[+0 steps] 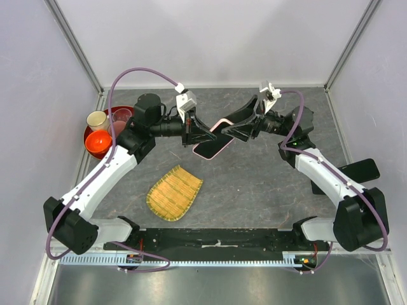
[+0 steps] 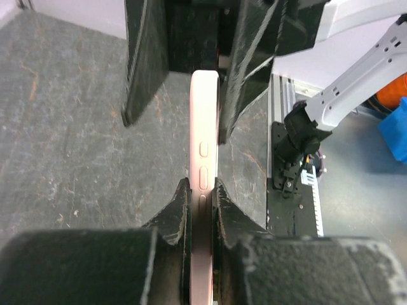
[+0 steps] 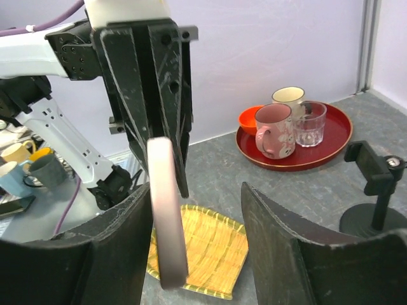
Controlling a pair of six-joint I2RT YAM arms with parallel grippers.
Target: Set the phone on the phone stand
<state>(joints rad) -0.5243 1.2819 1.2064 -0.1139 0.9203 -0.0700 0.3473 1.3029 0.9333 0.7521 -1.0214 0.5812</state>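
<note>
The phone hangs in the air above the middle of the table, caught between the two arms. The left claw is pinching it by its flat faces, near the side buttons. The right claw faces it from the other side with its fingers spread. The free end of the phone reaches in between them and lies close against one finger, with a clear gap to the other. From where I stand, I can't tell whether that near finger is touching.

The phone stand stands upright on the table, off to one side of the right claw and apart from the phone. From above I can't pick it out under the arms.

Below the phone, nearer the arm bases, a bamboo mat lies flat. By the left wall sits a red tray holding two mugs, a glass and an orange bowl. A flat black slab lies beside the right arm, partly hidden by it.

That makes two claws, one pink phone, one stand, one mat, and one tray with four vessels.
</note>
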